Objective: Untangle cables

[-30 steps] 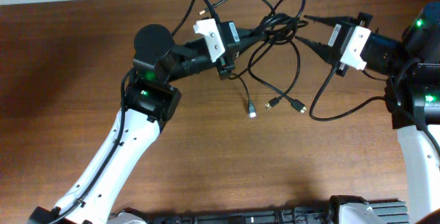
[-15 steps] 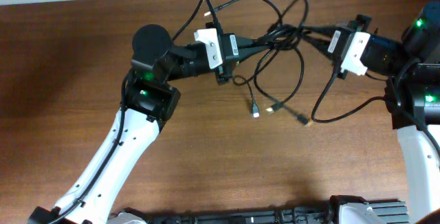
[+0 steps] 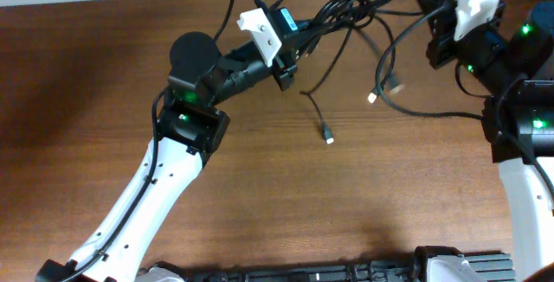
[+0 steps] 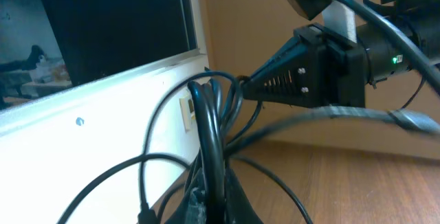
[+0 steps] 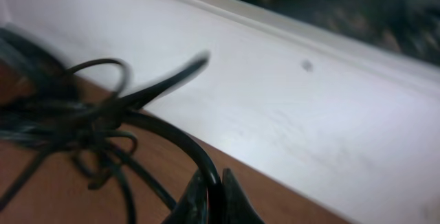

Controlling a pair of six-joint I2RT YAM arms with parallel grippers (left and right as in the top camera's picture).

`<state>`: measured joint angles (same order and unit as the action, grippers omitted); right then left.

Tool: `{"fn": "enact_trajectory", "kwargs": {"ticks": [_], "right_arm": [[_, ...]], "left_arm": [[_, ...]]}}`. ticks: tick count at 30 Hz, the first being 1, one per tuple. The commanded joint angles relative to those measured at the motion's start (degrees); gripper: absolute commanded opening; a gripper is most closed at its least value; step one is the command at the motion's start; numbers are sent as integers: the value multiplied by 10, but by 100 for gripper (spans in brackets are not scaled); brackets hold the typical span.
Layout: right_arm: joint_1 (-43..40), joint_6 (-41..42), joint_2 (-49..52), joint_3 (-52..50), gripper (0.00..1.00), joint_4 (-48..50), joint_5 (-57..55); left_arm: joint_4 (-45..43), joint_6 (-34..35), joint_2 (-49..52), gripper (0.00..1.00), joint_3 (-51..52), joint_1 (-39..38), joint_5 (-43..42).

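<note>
The left gripper is pinching the bunch of cables near the far edge of the table. The right gripper is squeezing one of them by the far right corner. The cables are running sideways between them, with the knot sitting nearer the left gripper.

Brown wooden table, white wall

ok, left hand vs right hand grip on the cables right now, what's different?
The left hand clamps a bunch of several cables; the right hand pinches just one. The left hand sits over the middle of the table, the right hand at its far right edge. Both are shut on black cables.
</note>
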<state>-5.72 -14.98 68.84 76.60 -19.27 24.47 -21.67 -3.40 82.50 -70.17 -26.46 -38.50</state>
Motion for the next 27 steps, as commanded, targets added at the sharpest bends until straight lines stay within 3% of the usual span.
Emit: {"fn": "enact_trajectory", "kwargs": {"ticks": [1, 8, 11, 13, 15, 19, 22, 27], "right_arm": [[-8, 121, -7, 5, 4, 9, -168], [-77, 280, -7, 5, 4, 28, -155], [-104, 276, -7, 5, 4, 38, -68], [-106, 222, -7, 5, 4, 37, -8], [-104, 155, -7, 5, 16, 36, 76], [-104, 79, -7, 5, 58, 28, 189], [-104, 79, -7, 5, 69, 13, 191], [-104, 19, -6, 5, 71, -16, 268]], "left_arm": [[2, 4, -11, 0, -5, 7, 19], [47, 4, -11, 0, -5, 8, 33], [48, 4, -11, 0, -5, 7, 38], [37, 4, -11, 0, -5, 7, 38], [20, 4, -11, 0, -5, 7, 38], [-19, 4, -11, 0, -5, 7, 24], [-30, 4, -11, 0, -5, 7, 18], [-30, 4, -11, 0, -5, 7, 18]]}}
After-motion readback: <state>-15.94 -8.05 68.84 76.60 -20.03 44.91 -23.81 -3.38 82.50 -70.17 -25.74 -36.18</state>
